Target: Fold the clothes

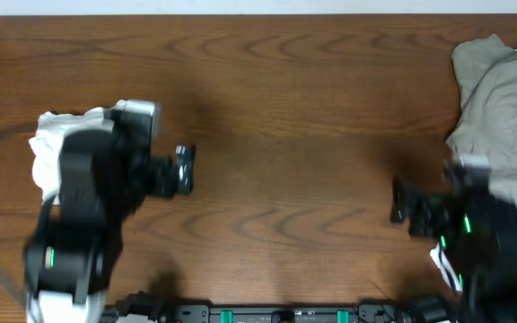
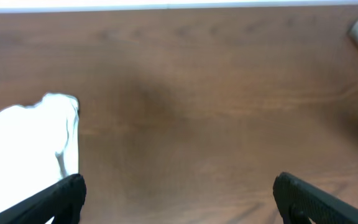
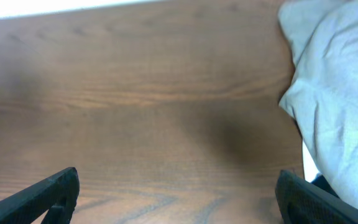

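Wood table (image 1: 276,108); white T-shirt (image 1: 45,144) left; beige-grey garment (image 1: 501,99) right

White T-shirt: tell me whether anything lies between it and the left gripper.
Nothing visible does. The white T-shirt lies bunched beside the open left gripper; overhead, only the left arm itself covers part of it.

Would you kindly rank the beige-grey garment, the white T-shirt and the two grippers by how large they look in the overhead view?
1. beige-grey garment, though cut off by the frame edge.
2. left gripper and right gripper: they look alike, so not ranked.
3. white T-shirt, only partly in view.
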`<state>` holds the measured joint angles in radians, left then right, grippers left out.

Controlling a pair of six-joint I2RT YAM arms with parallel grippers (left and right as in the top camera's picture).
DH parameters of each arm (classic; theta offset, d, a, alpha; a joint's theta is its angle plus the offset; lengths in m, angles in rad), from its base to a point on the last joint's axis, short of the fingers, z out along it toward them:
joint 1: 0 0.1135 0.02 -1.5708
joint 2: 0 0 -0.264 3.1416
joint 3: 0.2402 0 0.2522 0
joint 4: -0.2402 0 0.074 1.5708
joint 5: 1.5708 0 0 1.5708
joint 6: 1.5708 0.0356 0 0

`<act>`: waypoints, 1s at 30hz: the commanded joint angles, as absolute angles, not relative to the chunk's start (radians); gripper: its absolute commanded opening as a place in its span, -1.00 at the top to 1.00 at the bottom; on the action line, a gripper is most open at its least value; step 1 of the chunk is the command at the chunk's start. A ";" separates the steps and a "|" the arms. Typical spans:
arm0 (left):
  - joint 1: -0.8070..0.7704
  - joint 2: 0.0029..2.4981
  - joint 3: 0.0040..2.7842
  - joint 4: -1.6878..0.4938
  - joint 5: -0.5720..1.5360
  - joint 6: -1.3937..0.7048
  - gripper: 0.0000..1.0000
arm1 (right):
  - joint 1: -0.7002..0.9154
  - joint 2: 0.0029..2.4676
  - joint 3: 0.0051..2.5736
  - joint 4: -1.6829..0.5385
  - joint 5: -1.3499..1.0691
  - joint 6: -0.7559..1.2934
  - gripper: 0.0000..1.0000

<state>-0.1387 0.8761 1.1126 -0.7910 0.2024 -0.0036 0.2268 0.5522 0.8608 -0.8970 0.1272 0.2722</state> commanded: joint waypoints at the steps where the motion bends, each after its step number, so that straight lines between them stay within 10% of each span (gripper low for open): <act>1: -0.142 0.756 0.990 -0.754 0.197 -0.016 -0.96 | 0.235 0.384 0.771 -0.889 0.121 0.286 -0.98; 30: -0.142 0.633 0.933 -0.894 0.197 -0.016 -0.96 | 0.215 0.114 0.725 -1.151 0.116 0.299 -0.98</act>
<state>-0.1387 0.6376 0.9306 -0.8925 0.2024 -0.0036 0.2291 0.1509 0.7315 -1.1496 0.1207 0.2821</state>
